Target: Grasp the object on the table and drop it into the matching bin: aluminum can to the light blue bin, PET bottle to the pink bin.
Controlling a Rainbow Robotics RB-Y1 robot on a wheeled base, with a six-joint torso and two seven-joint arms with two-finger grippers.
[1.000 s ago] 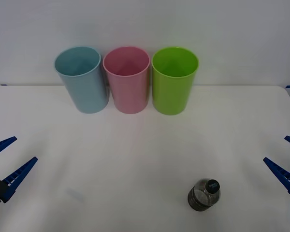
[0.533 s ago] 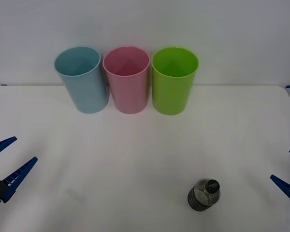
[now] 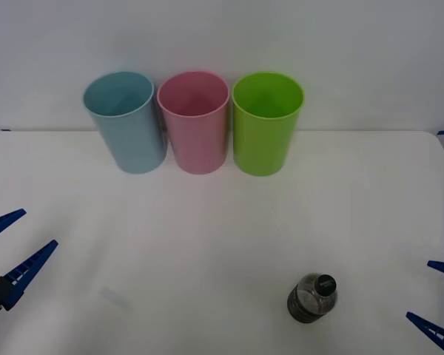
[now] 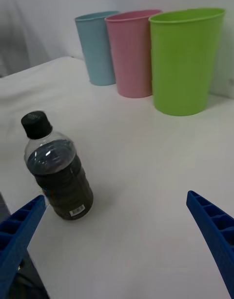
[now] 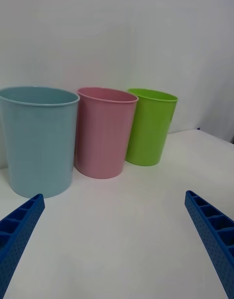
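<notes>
My right gripper (image 3: 438,297) hangs spread wide and empty at the near right edge of the table (image 3: 222,222). The PET bottle (image 3: 311,298) stands upright just to its left, outside the fingers and untouched. My left gripper (image 3: 13,242) waits open at the near left. Far back stand the light blue bin (image 3: 126,122), the pink bin (image 3: 194,122) and a lime green cup (image 3: 266,123).
</notes>
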